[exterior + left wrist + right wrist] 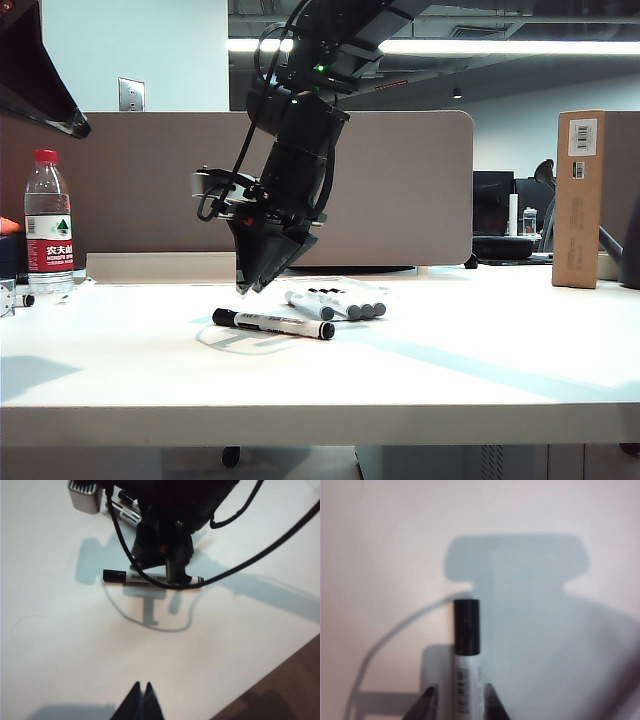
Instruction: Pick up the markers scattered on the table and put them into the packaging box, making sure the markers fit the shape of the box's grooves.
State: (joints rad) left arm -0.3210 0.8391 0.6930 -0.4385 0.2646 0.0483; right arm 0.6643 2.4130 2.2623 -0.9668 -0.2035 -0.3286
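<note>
One marker [272, 323] lies flat on the white table, black cap to the left; it also shows in the left wrist view [120, 575]. My right gripper [250, 286] hangs just above its capped end, pointing down. In the right wrist view the marker [466, 645] runs between the parted fingertips of the right gripper [460, 699], which is open with a gap beside the barrel. Behind it, the packaging box [352, 287] holds several markers [335, 303]. My left gripper [141, 686] is shut and empty, hovering over bare table well short of the marker.
A water bottle [48, 222] stands at the far left. A tall brown cardboard box [580, 198] stands at the back right. The right arm [170, 515] and its cables [250, 562] hang over the marker. The table's front edge [280, 680] is close to my left gripper.
</note>
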